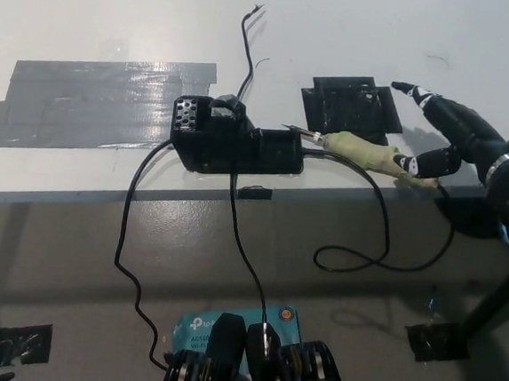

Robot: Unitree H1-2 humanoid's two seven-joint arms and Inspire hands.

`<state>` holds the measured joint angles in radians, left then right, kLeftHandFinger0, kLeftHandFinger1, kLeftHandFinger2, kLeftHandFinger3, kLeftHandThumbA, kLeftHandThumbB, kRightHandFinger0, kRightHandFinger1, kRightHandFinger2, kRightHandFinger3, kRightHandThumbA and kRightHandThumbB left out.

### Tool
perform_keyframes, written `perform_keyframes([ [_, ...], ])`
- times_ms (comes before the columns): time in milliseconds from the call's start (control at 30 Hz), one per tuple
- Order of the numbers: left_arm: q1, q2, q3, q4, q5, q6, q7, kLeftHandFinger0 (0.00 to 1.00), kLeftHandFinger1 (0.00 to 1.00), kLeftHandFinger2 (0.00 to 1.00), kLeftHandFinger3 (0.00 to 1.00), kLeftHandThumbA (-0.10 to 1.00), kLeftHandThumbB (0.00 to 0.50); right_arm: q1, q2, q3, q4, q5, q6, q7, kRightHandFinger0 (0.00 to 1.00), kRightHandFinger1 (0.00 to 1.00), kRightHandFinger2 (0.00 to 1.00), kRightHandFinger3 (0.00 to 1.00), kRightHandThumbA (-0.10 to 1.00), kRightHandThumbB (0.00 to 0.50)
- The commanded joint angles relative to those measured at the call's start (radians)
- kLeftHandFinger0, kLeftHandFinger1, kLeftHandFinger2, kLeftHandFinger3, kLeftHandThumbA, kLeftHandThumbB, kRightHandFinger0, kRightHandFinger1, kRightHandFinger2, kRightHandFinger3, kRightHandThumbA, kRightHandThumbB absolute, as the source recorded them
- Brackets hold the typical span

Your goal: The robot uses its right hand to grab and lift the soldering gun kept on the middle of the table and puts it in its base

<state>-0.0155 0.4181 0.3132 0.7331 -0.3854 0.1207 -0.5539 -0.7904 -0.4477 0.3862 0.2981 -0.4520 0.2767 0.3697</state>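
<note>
I see the soldering iron (365, 152) lying along the table's (357, 39) front edge, tip pointing toward the black base station (237, 140), its handle end at my right hand (459, 142), whose spread fingers (426, 161) hover above it without closing yet.

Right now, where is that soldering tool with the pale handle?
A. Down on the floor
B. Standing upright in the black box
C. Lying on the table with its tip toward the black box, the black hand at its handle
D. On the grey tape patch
C: the soldering iron lies flat on the white table, its metal tip toward the black base, with the right hand at its handle end.
</note>
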Motion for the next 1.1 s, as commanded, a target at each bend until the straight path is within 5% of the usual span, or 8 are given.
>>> perform_keyframes([
  [0,-0.001,0.037,-0.004,-0.003,-0.010,-0.009,-0.033,0.02,0.37,0.54,0.64,0.70,0.500,-0.047,-0.002,-0.008,-0.008,-0.018,-0.004,0.012,1.00,1.00,1.00,1.00,0.68,0.294],
  [300,-0.004,0.038,-0.024,0.003,-0.002,-0.029,-0.046,0.04,0.40,0.57,0.67,0.71,0.500,-0.081,0.018,-0.002,0.069,-0.037,0.016,0.009,1.00,1.00,1.00,1.00,0.69,0.300],
  [567,-0.008,0.029,-0.033,-0.013,-0.001,-0.008,-0.035,0.02,0.38,0.54,0.64,0.70,0.500,-0.088,0.027,-0.020,0.115,-0.039,0.010,-0.013,1.00,1.00,1.00,1.00,0.54,0.261],
  [1067,-0.014,0.015,-0.038,-0.043,-0.004,0.015,-0.026,0.01,0.36,0.53,0.65,0.70,0.500,-0.106,0.094,-0.017,0.175,-0.054,-0.002,-0.026,1.00,1.00,1.00,1.00,0.54,0.295],
])
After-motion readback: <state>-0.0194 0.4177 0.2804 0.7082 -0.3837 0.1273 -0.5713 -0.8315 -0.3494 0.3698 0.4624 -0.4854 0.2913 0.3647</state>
